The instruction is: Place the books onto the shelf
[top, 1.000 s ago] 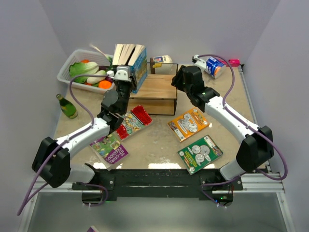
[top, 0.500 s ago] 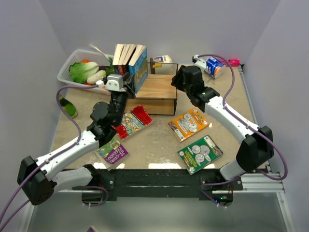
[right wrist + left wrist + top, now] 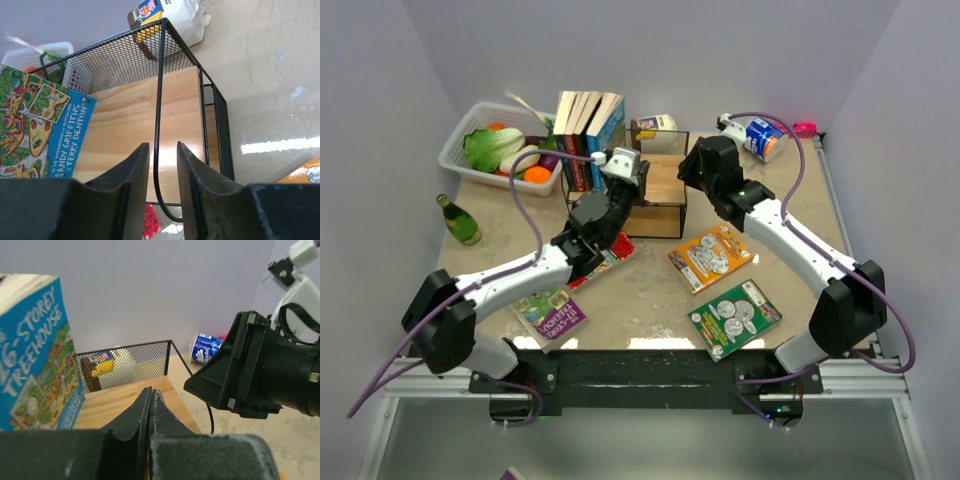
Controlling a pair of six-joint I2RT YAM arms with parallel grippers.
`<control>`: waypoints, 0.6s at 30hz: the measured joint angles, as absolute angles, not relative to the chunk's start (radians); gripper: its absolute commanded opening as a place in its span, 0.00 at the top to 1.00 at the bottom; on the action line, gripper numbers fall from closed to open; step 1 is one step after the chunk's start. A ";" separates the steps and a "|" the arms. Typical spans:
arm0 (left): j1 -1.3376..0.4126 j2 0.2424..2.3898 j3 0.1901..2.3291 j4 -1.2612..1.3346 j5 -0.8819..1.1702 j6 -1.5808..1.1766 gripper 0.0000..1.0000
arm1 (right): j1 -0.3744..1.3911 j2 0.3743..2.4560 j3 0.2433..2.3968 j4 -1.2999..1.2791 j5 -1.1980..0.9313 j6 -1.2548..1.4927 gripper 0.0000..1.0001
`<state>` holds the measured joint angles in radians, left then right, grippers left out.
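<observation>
Several books point(image 3: 586, 135) stand upright on the left end of the shelf point(image 3: 663, 186), the blue one point(image 3: 35, 355) outermost. My left gripper point(image 3: 626, 166) hovers over the wooden top point(image 3: 125, 400) just right of them, shut and empty. My right gripper point(image 3: 163, 147) is at the shelf's right end, open, its jaws on either side of the black wire end rail point(image 3: 158, 100) without touching it. Lying flat on the table are a red book point(image 3: 598, 254), a purple-green one point(image 3: 552, 312), an orange one point(image 3: 712, 256) and a green coin-cover one point(image 3: 735, 318).
A white basket point(image 3: 460, 150) of vegetables stands at the back left, with a green bottle point(image 3: 460, 220) in front of it. A blue-white carton point(image 3: 762, 137) lies at the back right. A pale bag point(image 3: 656, 124) sits behind the shelf. My two grippers are close together over the shelf.
My left arm has swung right from beside the standing books to over the shelf top, and its jaws have shut. The right jaws have narrowed around the wire rail.
</observation>
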<state>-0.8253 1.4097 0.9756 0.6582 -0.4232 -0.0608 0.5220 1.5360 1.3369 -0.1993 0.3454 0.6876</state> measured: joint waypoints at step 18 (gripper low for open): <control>-0.774 1.777 1.338 0.530 -0.644 -0.070 1.00 | 0.521 1.536 1.342 -0.204 0.319 0.690 0.90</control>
